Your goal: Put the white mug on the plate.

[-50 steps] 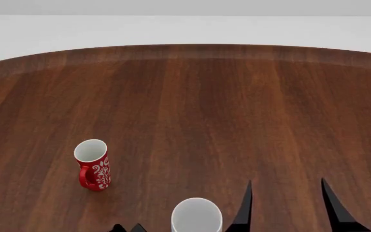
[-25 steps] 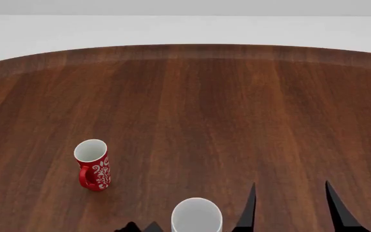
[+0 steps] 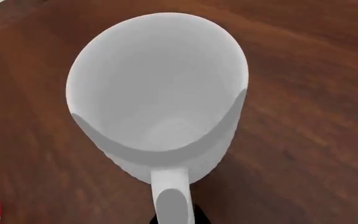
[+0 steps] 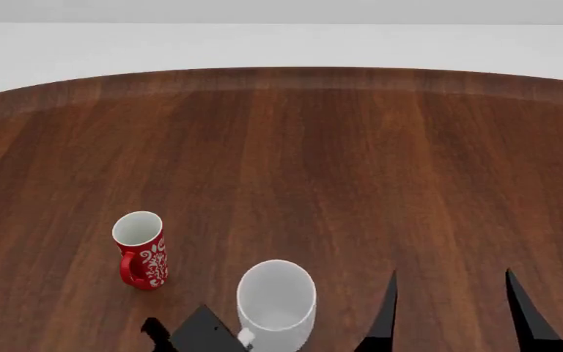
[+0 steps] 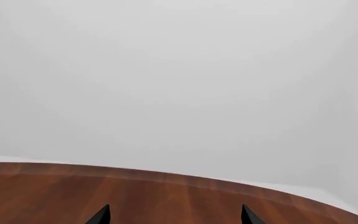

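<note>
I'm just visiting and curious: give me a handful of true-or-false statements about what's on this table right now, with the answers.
1. The white mug stands upright with its opening facing up. True.
2. The red mug lies on its side. False: it stands upright.
3. The white mug already sits on a plate. False: no plate shows in any view, and the mug has bare wooden table around it.
4. The right gripper has its two fingers spread apart with nothing between them. True.
5. The white mug is full of coffee. False: the left wrist view shows an empty white inside.
</note>
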